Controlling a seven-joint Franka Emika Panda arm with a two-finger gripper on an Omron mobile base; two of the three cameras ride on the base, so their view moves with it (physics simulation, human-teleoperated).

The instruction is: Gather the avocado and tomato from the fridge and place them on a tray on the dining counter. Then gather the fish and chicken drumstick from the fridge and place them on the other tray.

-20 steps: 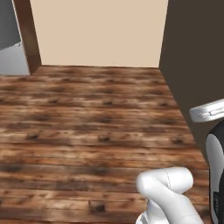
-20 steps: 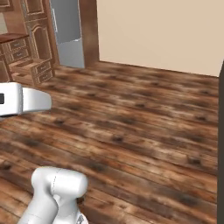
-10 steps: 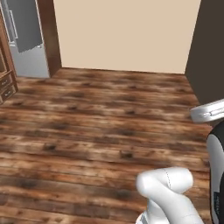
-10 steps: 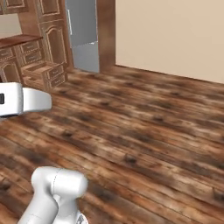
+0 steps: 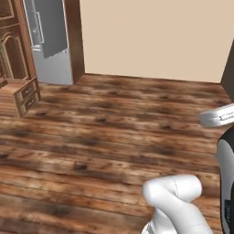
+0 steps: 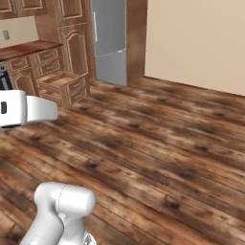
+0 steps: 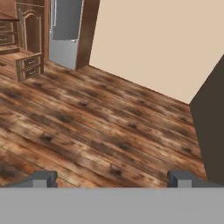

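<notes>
The fridge [image 5: 49, 42] is a tall grey appliance with a vertical bar handle, standing across the wooden floor at the far left, between wooden cabinets and a brown panel. It appears again in the right base view [image 6: 109, 42] and in the hand view [image 7: 65, 30], with its door partly open. My gripper [image 7: 112, 179] is open, its fingertips [image 7: 43, 178] wide apart over bare floor and nothing between them. The avocado, tomato, fish, chicken drumstick, trays and dining counter are out of view.
Wooden cabinets [image 5: 18, 68] with drawers [image 6: 62, 83] stand left of the fridge, one low drawer unit jutting out [image 7: 26, 65]. A beige wall [image 5: 151, 36] closes the far side. A dark wall [image 7: 211, 131] stands at the right. Wood-plank floor [image 5: 105, 132] lies open between.
The whole picture has shifted as the base turns left: the fridge and cabinets have slid further into view from the left. The gripper stays open.
</notes>
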